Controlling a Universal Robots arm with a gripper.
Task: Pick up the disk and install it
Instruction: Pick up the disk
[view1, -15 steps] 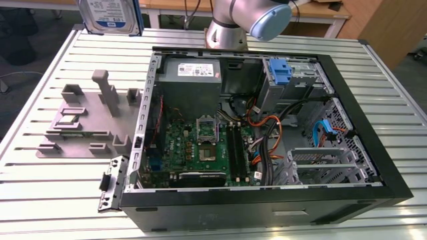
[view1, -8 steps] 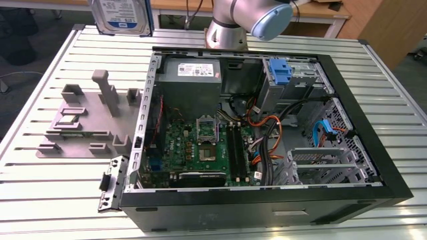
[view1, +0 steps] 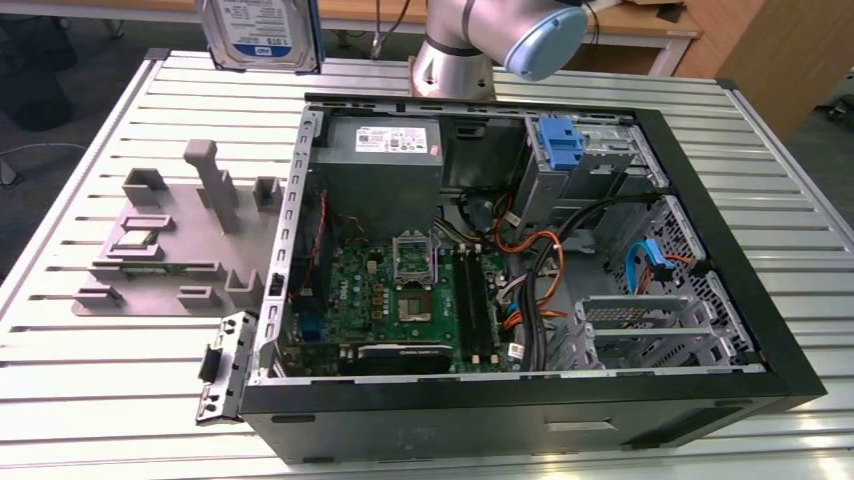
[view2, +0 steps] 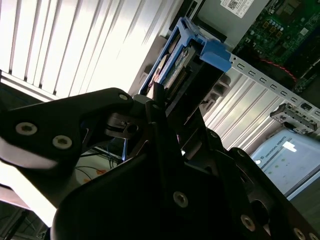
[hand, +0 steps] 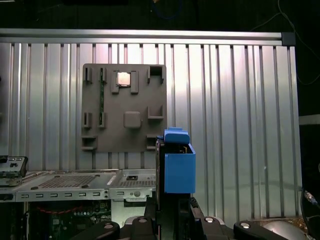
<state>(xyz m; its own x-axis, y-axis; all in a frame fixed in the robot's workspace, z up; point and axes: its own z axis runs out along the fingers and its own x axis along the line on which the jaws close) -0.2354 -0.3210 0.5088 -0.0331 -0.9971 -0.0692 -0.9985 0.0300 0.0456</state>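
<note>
Disk (view1: 260, 35) is pinched tight in our gripper (hand: 175, 205) and sticks straight out from it. We hold it high over the table (view1: 107, 400), outside the open computer case (view1: 747, 330).

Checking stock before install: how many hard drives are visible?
1: the disk, gripped by the end effector, at the exterior view's upper left. Drive cages in the computer case may hide more.

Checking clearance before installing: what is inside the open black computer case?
A green motherboard, grey power supply, blue plastic bracket, orange and black cables; what lies beneath them is covered.
</note>
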